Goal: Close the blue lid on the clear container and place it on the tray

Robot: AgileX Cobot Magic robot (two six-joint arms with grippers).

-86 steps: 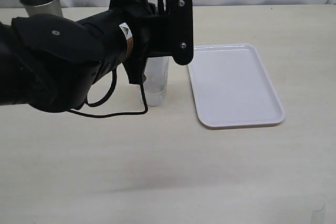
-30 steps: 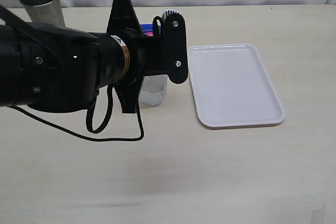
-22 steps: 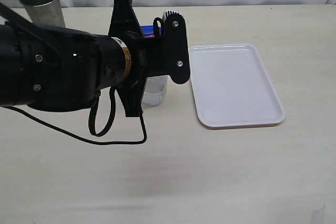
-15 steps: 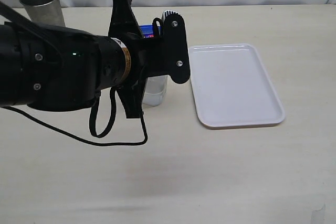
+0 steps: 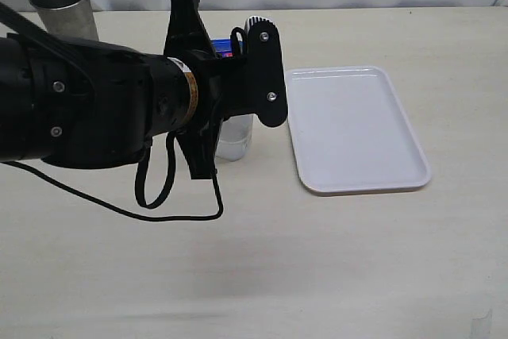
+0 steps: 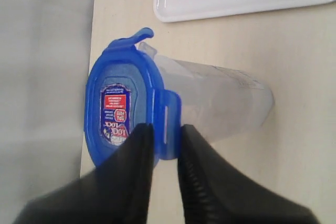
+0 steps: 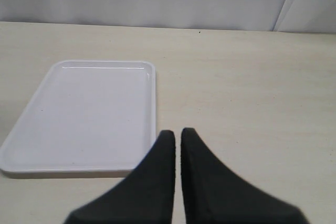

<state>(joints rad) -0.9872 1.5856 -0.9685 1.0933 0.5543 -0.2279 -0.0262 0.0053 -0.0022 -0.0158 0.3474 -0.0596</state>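
While atop container (image 6: 220,103), blue lid (image 6: 118,114) between jaws

- Sticker (image 6: 116,114) noted on the lid (image 6: 123,72) face, just past the left gripper (image 6: 165,128) fingertips and off to one side of them.
- Blue half of sticker: white brand lettering, "Lock" made out; the rest is not resolved.
- Red half of sticker: several lines of small white print, too fine to be read.
- Faint print seen on the container (image 6: 220,98) wall, at the end far from the gripper; illegible.
- Small white label (image 5: 185,71) with a dark mark seen on the left arm (image 5: 95,109), behind the gripper; not read.
- No other text found.
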